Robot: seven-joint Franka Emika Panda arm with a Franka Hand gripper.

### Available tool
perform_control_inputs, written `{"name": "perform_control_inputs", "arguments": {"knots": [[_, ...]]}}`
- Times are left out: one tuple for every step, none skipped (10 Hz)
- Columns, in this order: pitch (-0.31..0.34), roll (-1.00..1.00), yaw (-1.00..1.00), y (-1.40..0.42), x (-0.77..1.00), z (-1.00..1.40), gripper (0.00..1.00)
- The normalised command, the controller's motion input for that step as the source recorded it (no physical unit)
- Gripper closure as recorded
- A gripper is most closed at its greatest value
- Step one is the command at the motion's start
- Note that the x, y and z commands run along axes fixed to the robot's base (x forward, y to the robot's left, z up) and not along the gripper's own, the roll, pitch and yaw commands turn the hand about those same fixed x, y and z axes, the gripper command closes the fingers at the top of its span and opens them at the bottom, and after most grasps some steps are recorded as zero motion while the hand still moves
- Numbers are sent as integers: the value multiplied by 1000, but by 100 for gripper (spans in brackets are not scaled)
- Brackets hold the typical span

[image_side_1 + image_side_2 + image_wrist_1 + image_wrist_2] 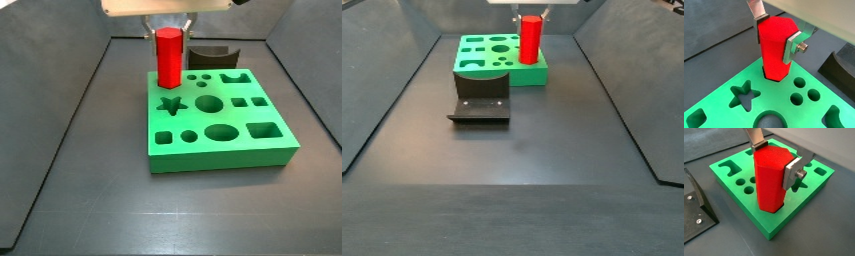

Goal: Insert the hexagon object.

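Note:
The hexagon object [773, 47] is a tall bright red peg, upright, its lower end in a hole at a corner of the green block [771, 102]. It also shows in the other wrist view [771, 178] and in both side views [168, 58] [532, 40]. My gripper [776, 32] is shut on the peg's top, one silver finger [791, 47] on each side; it also shows in the other wrist view [775, 160]. The green block [221, 135] has star, round, square and curved holes and shows again in a side view [482, 58].
A dark grey curved piece [214, 55] stands right by the green block, on the dark floor; it shows too in a side view [481, 105] and in both wrist views [841, 65] [694, 208]. Grey walls [67, 90] enclose the floor.

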Motion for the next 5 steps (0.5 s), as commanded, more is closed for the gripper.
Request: {"name": "perform_control_inputs", "arguments": {"knots": [[-139,-113,0,0,0,-671,100],[-107,-109,0,-137,86,-720,100],[-91,-117,0,-106,57,-654,100],[-119,-153,0,-54,0,-554,100],[-104,-151,0,0,0,-511,100]]}}
